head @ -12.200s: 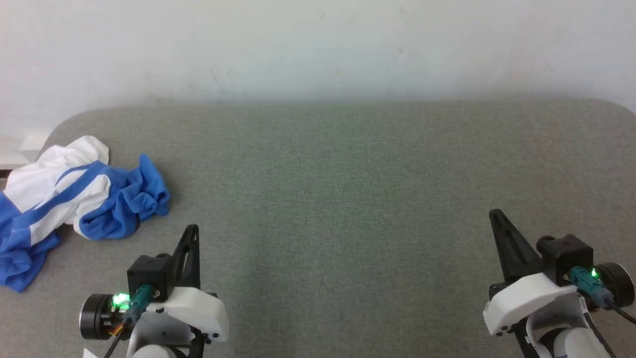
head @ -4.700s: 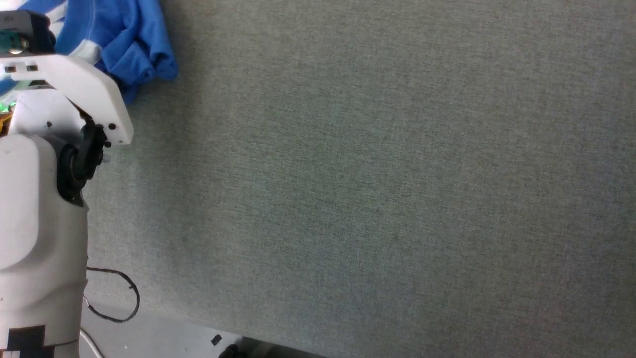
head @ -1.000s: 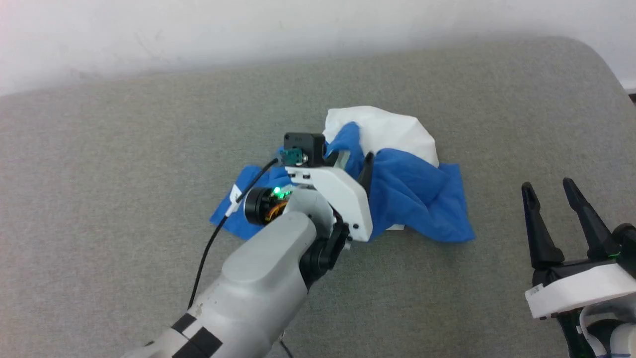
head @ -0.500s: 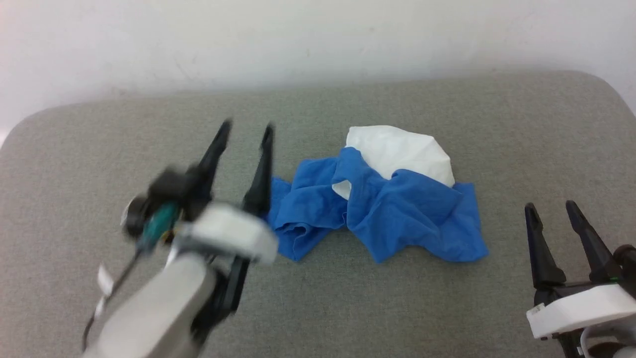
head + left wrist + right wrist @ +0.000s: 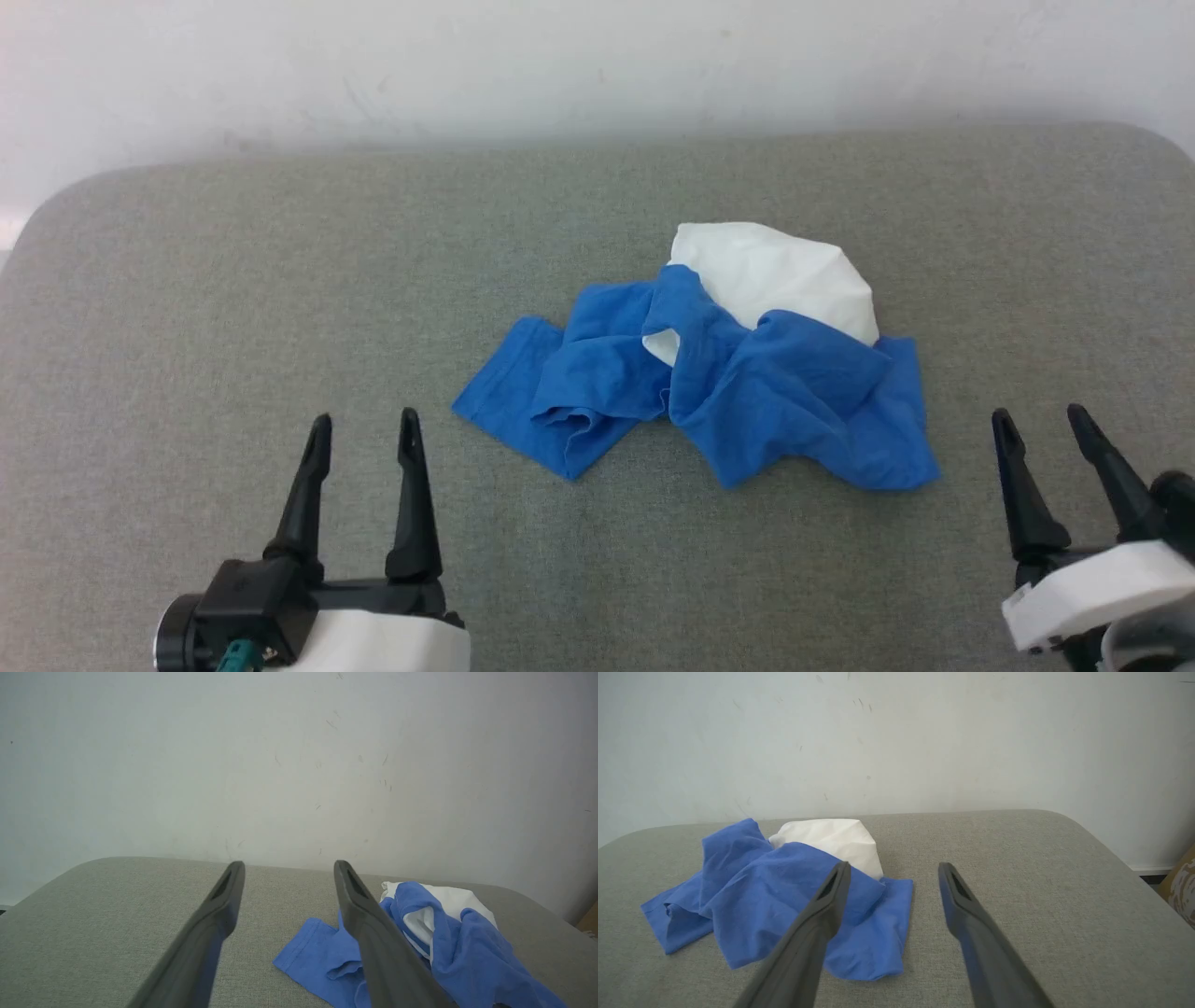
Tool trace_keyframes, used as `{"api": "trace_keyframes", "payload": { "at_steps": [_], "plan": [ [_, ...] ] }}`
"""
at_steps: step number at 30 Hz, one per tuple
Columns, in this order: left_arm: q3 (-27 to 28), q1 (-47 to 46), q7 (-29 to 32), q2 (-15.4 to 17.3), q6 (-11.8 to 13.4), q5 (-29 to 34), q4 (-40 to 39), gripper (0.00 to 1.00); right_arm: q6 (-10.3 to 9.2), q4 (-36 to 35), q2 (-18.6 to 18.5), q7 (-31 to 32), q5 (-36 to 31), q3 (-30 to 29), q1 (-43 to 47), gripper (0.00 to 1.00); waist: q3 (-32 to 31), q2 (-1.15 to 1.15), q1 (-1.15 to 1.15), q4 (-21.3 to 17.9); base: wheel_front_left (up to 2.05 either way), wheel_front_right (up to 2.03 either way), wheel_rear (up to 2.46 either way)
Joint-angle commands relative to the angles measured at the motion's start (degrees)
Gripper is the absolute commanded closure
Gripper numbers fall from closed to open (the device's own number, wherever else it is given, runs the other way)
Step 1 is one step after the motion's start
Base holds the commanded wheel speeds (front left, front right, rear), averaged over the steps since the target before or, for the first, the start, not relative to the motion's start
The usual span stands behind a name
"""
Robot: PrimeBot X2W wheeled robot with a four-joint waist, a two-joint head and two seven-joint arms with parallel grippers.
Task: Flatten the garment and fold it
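A crumpled blue and white garment (image 5: pixel 747 392) is heaped near the middle of a grey surface (image 5: pixel 187 308), its white panel toward the far edge. For a good flattening, its two outer blue corners are best pinched low and drawn toward the left and right edges. The left pincer (image 5: pixel 364 417) and right pincer (image 5: pixel 1039 413) are held at the near edge, spread wide, empty, pointed at the far edge.

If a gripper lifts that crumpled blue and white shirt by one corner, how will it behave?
The shirt will probably hang limp and unfurl, since it lies in soft bunched folds. It looks thin, so likely light for its size. Pushed across the grey cloth-covered table, it may bunch up rather than slide.
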Motion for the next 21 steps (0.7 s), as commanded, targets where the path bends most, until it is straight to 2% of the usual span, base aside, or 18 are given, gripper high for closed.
{"api": "trace_keyframes", "payload": {
  "at_steps": [1,7,13,17,21],
  "plan": [
    [1.17,0.63,-0.26,-1.32,-1.12,0.82,-0.20,0.00,-0.11,0.34,-1.52,0.92,-0.16,0.29,-1.00,0.00,0.43,0.00,0.01,0.18,0.00,0.00,0.00],
    [4.56,0.92,-0.26,-6.67,-6.94,4.00,1.20,0.00,-0.11,1.17,-9.80,8.17,3.47,1.75,-8.10,0.00,2.38,0.00,0.01,0.55,0.00,0.00,0.00],
    [6.00,-0.18,-0.27,-10.74,-11.25,7.24,2.67,0.00,-0.11,7.42,-19.77,17.33,6.54,5.57,-14.57,0.00,5.27,0.00,0.01,2.02,0.00,0.00,0.00],
    [6.61,-0.43,-0.27,-12.82,-12.95,9.09,3.38,0.00,-0.11,12.36,-23.66,20.76,9.32,9.83,-17.31,0.00,7.42,0.00,0.01,3.84,0.00,0.00,0.00],
    [7.06,-0.64,-0.27,-14.81,-14.35,10.61,3.91,0.00,-0.11,16.86,-25.35,21.31,10.98,12.76,-19.61,0.00,9.40,0.00,0.01,5.92,0.00,0.00,0.00]
  ]
}}
